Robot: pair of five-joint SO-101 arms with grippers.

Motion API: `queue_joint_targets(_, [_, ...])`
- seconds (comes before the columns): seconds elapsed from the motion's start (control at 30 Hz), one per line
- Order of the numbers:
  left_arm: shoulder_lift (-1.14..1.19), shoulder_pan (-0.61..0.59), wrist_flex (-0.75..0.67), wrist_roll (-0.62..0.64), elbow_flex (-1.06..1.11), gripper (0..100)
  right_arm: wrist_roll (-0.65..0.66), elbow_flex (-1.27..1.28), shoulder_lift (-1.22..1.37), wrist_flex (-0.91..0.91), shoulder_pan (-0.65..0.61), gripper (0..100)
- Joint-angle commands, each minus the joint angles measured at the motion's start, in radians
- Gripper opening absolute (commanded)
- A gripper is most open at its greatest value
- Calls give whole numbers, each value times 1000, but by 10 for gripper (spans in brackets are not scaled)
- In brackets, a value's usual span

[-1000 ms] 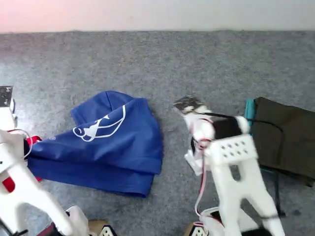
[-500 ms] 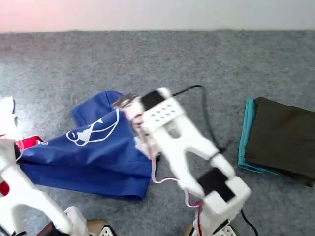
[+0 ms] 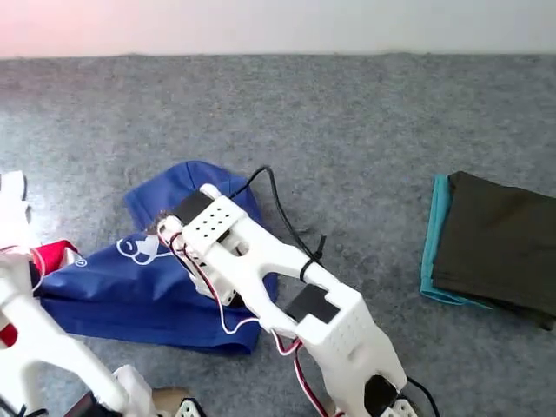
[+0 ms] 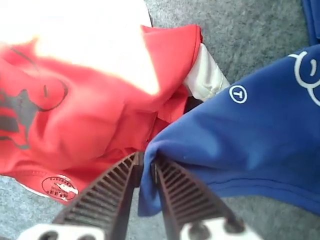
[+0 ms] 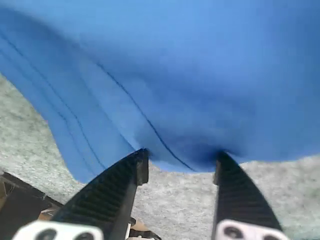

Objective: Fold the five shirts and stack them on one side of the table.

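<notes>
The left arm (image 3: 30, 326) rises at the near left, and the left gripper (image 4: 146, 157) is pinched tight on a fold of the blue shirt (image 4: 240, 135). The right arm (image 3: 287, 278) stretches low toward the left, the right gripper (image 5: 181, 155) with its jaws spread wide

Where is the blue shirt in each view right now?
High view: the blue shirt lies left of centre, partly under the right arm.
Left wrist view: the blue shirt sits beside the red shirt, with a corner pinched in the left gripper.
Right wrist view: the blue shirt has its edge at the open right gripper.
Shared landmark: the grey table.
</notes>
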Motion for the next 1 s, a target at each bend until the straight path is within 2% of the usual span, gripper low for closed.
queue_joint_targets(0.0, [-3, -6, -20, -2, -4, 13, -3, -32, 5, 36, 16, 62])
queue_joint_targets(0.03, [-3, -6, -20, -2, -4, 13, -3, -32, 5, 36, 22, 10])
queue_joint_targets(0.2, [-8, -3, -20, -2, -7, 13, 15, -44, -5, 42, 93, 9])
queue_joint_targets(0.37, [-9, -5, -12, -3, -81, 13, 87, -72, -162, 44, 170, 9])
queue_joint_targets(0.77, [-9, 29, 25, -2, -677, 13, 213, -75, -717, 36, 349, 9])
queue_joint_targets(0.97, [-9, 83, 25, -2, -897, 13, 262, -112, -921, 36, 443, 9])
